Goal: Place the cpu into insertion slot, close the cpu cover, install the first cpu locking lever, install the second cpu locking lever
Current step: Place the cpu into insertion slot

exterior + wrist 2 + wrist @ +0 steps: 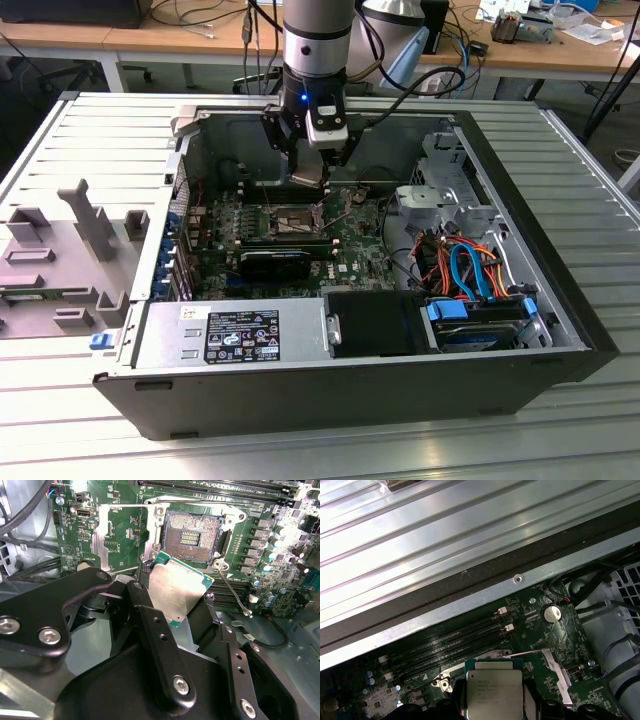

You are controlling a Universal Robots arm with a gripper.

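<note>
Setting: slatted metal table [80, 130], with an open computer case [300, 390] laid flat on it and desks [150, 40] behind.
Grip: the cpu [175, 582] is clamped by its edges in the gripper [176, 605].
Height: the chip is held above the green board [360, 250], clear of it and not yet seated.
Key relation: the insertion slot [192, 535] lies bare just beyond the chip's leading corner in the second wrist view. The chip's edges appear turned slightly against the socket's rim.
Cover: the cpu cover [101, 542] is swung open beside the slot.
Obstacle: one wire locking lever [232, 592] is released and angled out near the chip.
Alongside: memory slots [460, 640] are seen.
</note>
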